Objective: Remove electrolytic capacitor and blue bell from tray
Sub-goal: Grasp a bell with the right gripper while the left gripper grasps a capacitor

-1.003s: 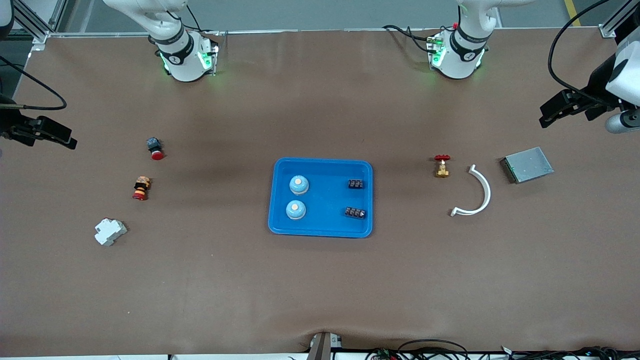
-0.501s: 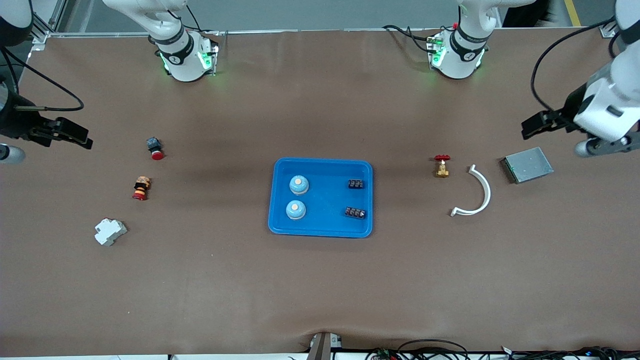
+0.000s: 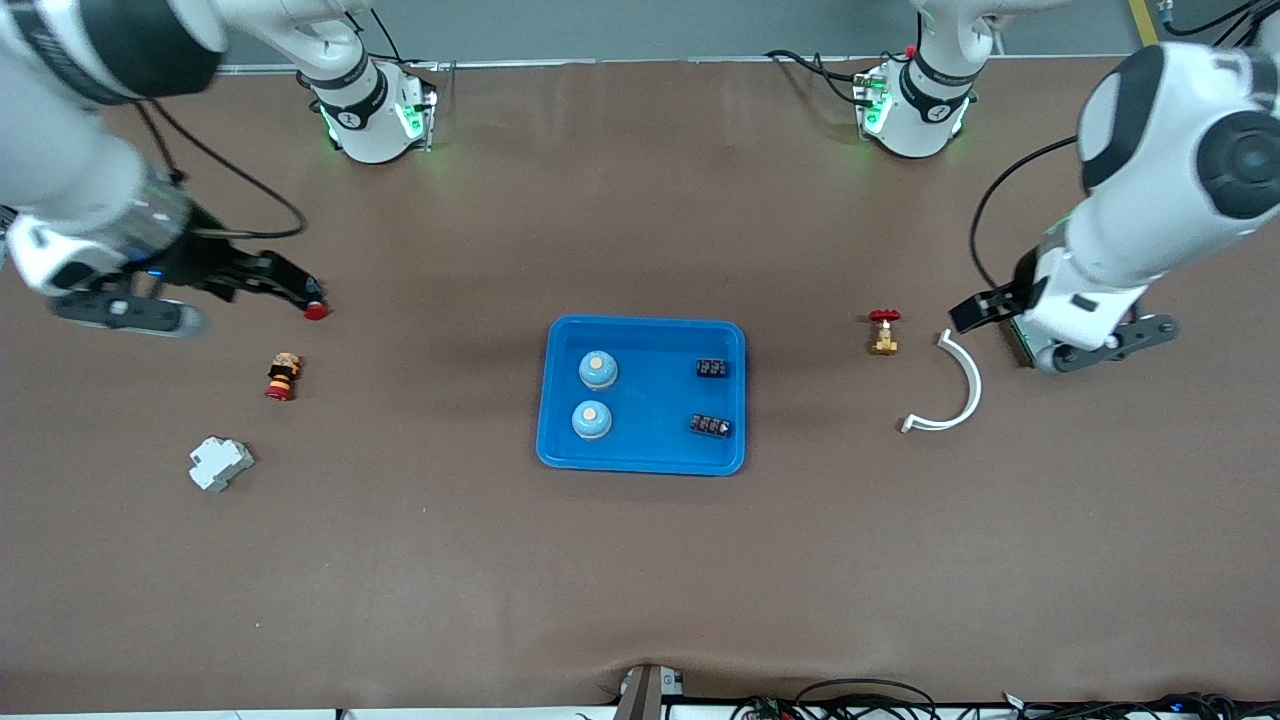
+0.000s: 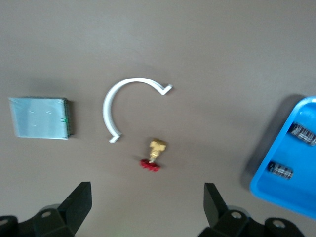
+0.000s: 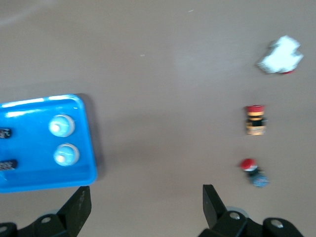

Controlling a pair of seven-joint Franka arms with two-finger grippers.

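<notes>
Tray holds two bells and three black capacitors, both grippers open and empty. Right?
Not quite: the blue tray holds two black capacitors, not three, as the front view shows. Two bells, left gripper and right gripper open and empty: correct.

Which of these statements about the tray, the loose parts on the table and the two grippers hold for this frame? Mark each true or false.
1. The blue plastic tray holds two round light-blue bells and two small black capacitor blocks. True.
2. The left gripper grips the curved white plastic strip. False: its fingers are open and empty, and the strip lies on the table.
3. The brass valve with a red handwheel lies in the tray. False: it lies on the table, toward the left arm's end.
4. The right gripper is open and empty. True.
</notes>
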